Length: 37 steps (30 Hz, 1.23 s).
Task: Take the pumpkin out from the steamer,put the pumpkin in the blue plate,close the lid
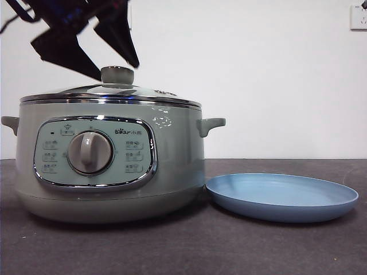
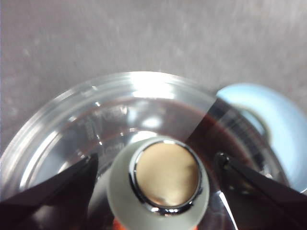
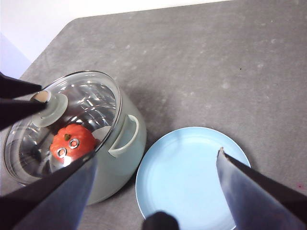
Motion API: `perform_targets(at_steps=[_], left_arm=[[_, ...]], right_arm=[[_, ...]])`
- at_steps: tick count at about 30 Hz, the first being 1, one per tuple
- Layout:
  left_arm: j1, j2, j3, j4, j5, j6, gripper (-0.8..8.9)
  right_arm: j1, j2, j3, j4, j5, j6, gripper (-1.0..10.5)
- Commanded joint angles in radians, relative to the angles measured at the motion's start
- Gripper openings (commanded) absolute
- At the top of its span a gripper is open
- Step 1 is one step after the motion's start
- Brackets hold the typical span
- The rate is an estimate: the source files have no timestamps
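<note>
Starting at the front, we see the blue plate point(image 1: 282, 196) bare at 3 o'clock of the steamer point(image 1: 109, 160). Farther back, the lid point(image 1: 114, 86) is on, the pumpkin point(image 3: 73, 142) inside. Our left gripper point(image 2: 158, 165) straddles the knob, jaws wide; the right gripper point(image 3: 156, 160) waits spread. Nothing is done yet.

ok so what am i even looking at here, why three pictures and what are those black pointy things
It is a two-armed robot at a table, seen by three cameras at one moment. One camera sits low at the table's edge; the other two ride on the arms' wrists. The black points are gripper jaws.

On the dark table stands the steamer with its glass lid on, and beside it the blue plate, which has nothing on it. Through the glass you can see the pumpkin inside.

The left gripper is open with a jaw on each side of the lid's knob. The right gripper hangs open above the plate. Nothing is held.
</note>
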Motion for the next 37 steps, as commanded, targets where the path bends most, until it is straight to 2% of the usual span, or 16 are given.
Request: perform_targets(at_steps=[1, 9, 15, 23, 32, 37], left_arm=[[-0.012, 0.02, 0.0, 0.004, -0.01, 0.035, 4.09], [-0.021, 0.042, 0.0, -0.01, -0.012, 0.043, 3.86], [-0.022, 0.042, 0.0, -0.026, -0.013, 0.091, -0.19], [-0.021, 0.036, 0.002, -0.025, -0.013, 0.091, -0.09], [-0.021, -0.075, 0.034, -0.032, -0.017, 0.09, -0.09], [-0.021, -0.193, 0.034, -0.05, -0.098, 0.087, -0.09]], right_arm=[[0.002, 0.001, 0.003, 0.005, 0.003, 0.006, 4.1], [0.002, 0.001, 0.003, 0.005, 0.003, 0.006, 4.1], [0.002, 0.001, 0.003, 0.005, 0.002, 0.006, 4.1], [0.002, 0.001, 0.003, 0.005, 0.002, 0.006, 4.1], [0.011, 0.01, 0.003, 0.017, -0.006, 0.01, 4.1], [0.076, 0.049, 0.003, 0.03, -0.005, 0.009, 4.1]])
